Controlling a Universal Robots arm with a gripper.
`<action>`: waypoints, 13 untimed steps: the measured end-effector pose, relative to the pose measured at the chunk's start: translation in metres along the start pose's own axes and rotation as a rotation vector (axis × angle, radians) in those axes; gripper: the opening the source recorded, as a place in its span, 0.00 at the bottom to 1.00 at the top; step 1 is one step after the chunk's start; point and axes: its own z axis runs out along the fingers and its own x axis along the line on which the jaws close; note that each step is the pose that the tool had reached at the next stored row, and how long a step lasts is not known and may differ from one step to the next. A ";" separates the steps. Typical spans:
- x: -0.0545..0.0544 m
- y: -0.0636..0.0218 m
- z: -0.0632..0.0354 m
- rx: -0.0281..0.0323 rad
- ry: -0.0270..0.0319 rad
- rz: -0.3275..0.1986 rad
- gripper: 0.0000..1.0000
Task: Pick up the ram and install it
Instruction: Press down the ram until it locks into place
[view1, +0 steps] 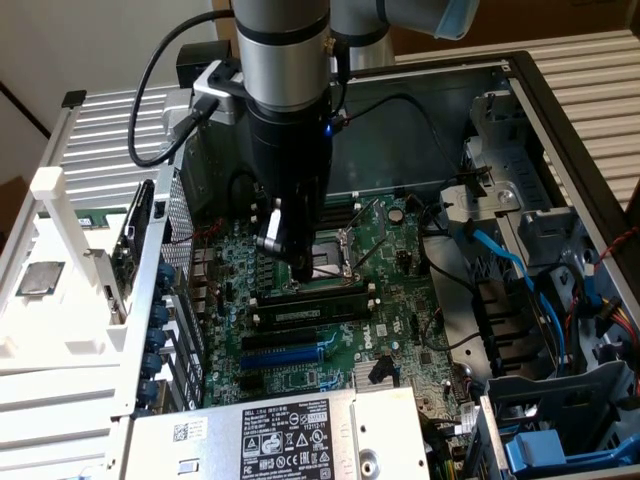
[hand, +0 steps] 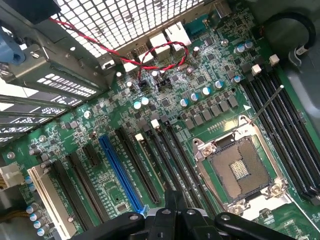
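Observation:
My gripper hangs low inside the open computer case, just over the motherboard beside the empty CPU socket. In the wrist view its dark fingertips meet in one narrow point above the long black memory slots, and I see nothing between them. One of those slots already holds a memory stick. A thin green and pale stick that looks like the ram lies outside the case on the rack at the exterior view's left, well away from the gripper.
A blue expansion slot runs beside the black slots. A red-and-black wire loops near the rear ports. The power supply lies in front, and drive cages with blue cables are at the exterior view's right. A white fixture stands left.

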 end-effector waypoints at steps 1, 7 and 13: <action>0.000 -0.0002 0.0000 0.0017 0.0003 0.008 0.10; -0.002 -0.0016 0.0000 0.0120 -0.0013 0.060 0.10; -0.003 -0.0030 -0.0001 0.0195 -0.0031 0.102 0.10</action>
